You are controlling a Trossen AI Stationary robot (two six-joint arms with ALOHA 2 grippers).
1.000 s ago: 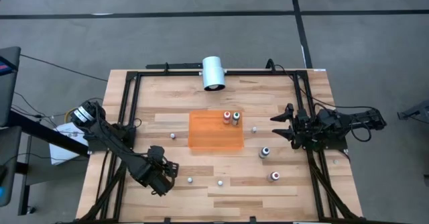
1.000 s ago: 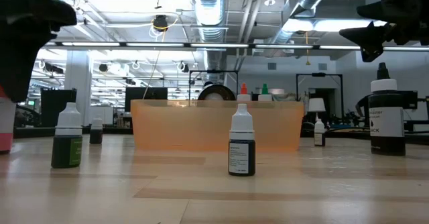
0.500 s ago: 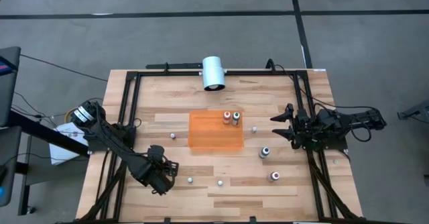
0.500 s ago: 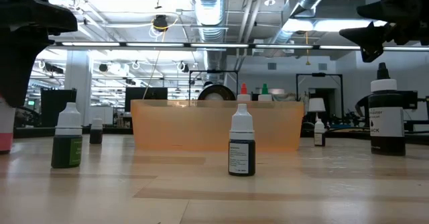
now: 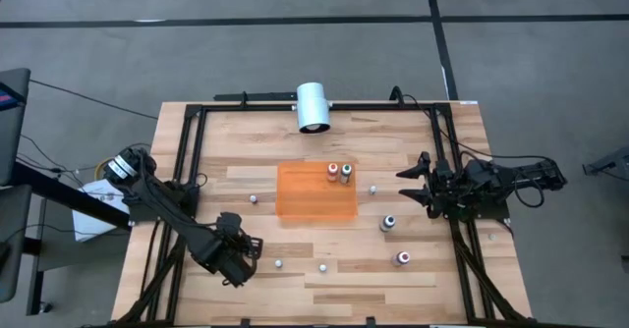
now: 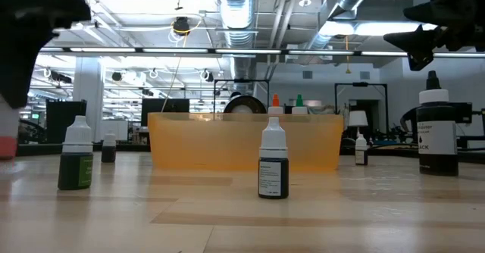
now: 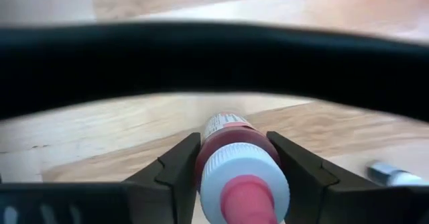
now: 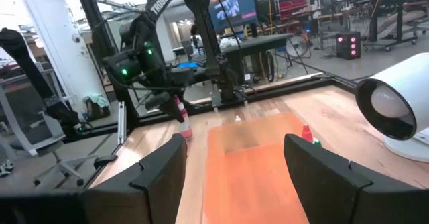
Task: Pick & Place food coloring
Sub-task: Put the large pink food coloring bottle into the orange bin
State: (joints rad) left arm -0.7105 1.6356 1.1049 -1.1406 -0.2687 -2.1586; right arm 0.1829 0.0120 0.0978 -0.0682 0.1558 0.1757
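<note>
The left gripper (image 7: 231,167) pinches a red bottle (image 7: 234,158) near the table's (image 5: 462,171) front-left corner — the pick is under way. Next: lift, carry to the orange tray (image 5: 314,202) mid-table. The right gripper (image 8: 234,163) waits wide, right edge.

Left arm reaching from the left edge of the high view toward the lower left, elbow bent, wrist angled down over the table; left gripper (image 5: 239,260) low, fingers (image 7: 175,174) pressed on either side of a red bottle (image 7: 236,158); right arm stretched in from the right edge at mid-height, lying level; right gripper (image 5: 406,185) raised, fingers (image 8: 163,177) spread wide and holding nothing.
</note>
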